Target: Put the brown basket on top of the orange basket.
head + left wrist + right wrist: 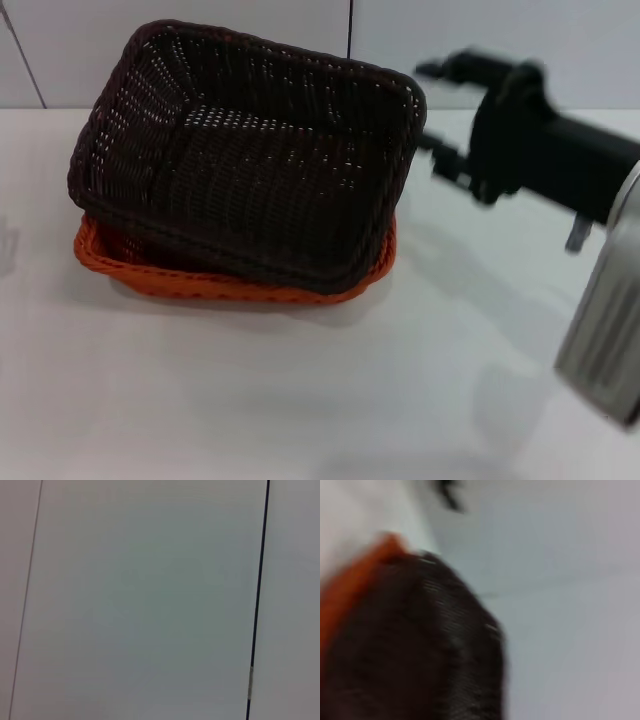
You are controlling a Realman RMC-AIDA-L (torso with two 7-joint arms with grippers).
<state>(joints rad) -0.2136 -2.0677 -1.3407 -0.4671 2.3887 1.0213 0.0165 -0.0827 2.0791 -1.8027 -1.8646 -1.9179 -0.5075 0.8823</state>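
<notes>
The brown basket (250, 150) sits on top of the orange basket (230, 285) on the white table, tilted, with its far end raised. Only the orange basket's front rim and both front corners show below it. My right gripper (436, 115) is open, just to the right of the brown basket's far right corner and apart from it, holding nothing. The right wrist view shows the brown basket (420, 650) close up, with the orange basket (350, 590) beside it, both blurred. My left gripper is out of view; the left wrist view shows only wall panels.
The white table (300, 400) stretches in front of and to the right of the baskets. A white panelled wall (480, 30) with dark seams stands behind. My right arm (600, 300) reaches in from the right edge.
</notes>
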